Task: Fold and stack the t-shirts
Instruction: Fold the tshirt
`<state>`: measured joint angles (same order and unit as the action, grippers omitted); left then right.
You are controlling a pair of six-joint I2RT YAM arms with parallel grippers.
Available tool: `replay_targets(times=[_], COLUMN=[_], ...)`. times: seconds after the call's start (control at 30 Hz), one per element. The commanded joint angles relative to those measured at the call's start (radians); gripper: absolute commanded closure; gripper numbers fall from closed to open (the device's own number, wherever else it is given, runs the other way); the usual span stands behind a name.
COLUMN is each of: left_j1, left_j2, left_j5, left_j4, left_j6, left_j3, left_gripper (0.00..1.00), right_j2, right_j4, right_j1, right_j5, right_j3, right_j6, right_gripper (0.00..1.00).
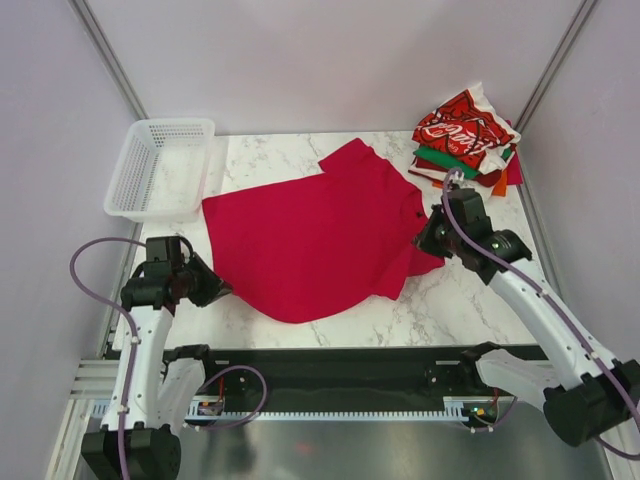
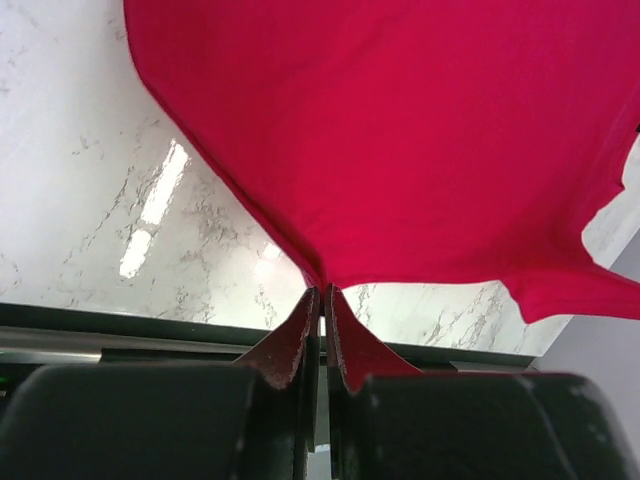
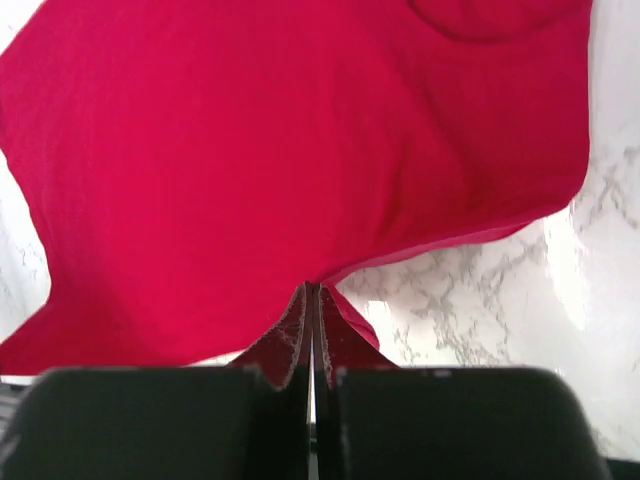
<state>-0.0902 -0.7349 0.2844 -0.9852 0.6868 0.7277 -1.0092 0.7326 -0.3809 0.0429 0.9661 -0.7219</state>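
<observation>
A plain crimson-red t-shirt [image 1: 310, 235] lies spread across the middle of the marble table. My left gripper [image 1: 214, 283] is shut on its near-left edge; the left wrist view shows the cloth [image 2: 400, 140] pinched at the fingertips [image 2: 322, 292]. My right gripper [image 1: 428, 236] is shut on the shirt's right side; the right wrist view shows the cloth [image 3: 280, 150] pinched at the fingertips [image 3: 312, 290]. A stack of folded shirts [image 1: 468, 140] sits at the back right, a red one with white script print on top, green, white, orange and dark red beneath.
A white plastic mesh basket [image 1: 160, 168] stands at the back left, overhanging the table's left edge. Bare marble [image 1: 450, 310] shows along the near edge, in front of the black rail of the arm bases.
</observation>
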Motion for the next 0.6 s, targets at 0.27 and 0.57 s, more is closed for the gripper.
replay_targets(times=[0.27,0.57], left_j1=[-0.022,-0.198], left_j2=[-0.177,-0.328], left_j5=[0.013,0.088], left_j4=[0.126,0.131], left_j6=[-0.015,-0.089], left_j3=[0.067,0.045], left_gripper=[0.92,0.93], right_j2=[-0.412,-0.656], right_j4=[-0.193,-0.231], right_j1=[0.003,0.051], right_j5=[0.086,0.071], right_j3=[0.327,0.462], right_j6=[0.108,0.141], right_gripper=[1.00,1.00])
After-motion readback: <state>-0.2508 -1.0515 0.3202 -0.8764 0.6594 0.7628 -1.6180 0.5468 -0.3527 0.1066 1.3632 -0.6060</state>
